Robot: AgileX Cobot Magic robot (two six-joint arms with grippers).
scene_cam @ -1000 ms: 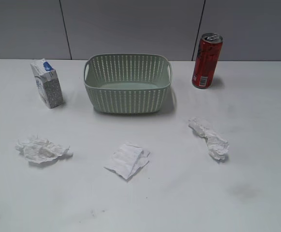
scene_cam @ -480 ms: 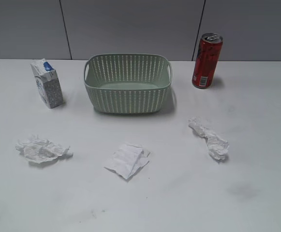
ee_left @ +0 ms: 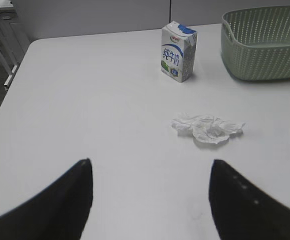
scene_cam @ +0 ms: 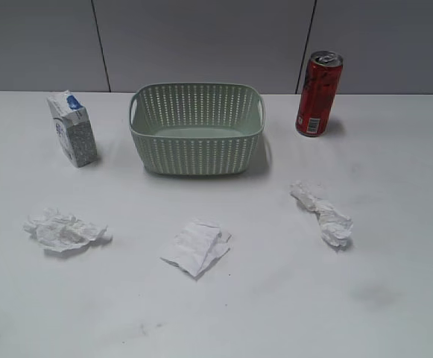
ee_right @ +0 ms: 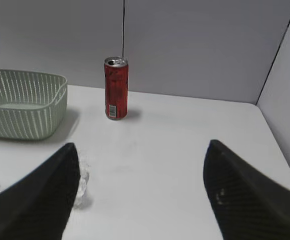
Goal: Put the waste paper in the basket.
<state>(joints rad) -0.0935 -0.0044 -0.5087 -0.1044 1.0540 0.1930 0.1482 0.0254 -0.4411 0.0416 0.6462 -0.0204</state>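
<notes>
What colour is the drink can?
Red with a silver top, clearest in the right wrist view.

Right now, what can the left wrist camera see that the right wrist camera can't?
Only the left wrist view shows the milk carton and the left paper wad, lying apart from it on the table, plus the open left tool.

Only the right wrist view shows the red can, standing upright, and the open right tool.

Both show the green basket, with no paper visible inside.
</notes>
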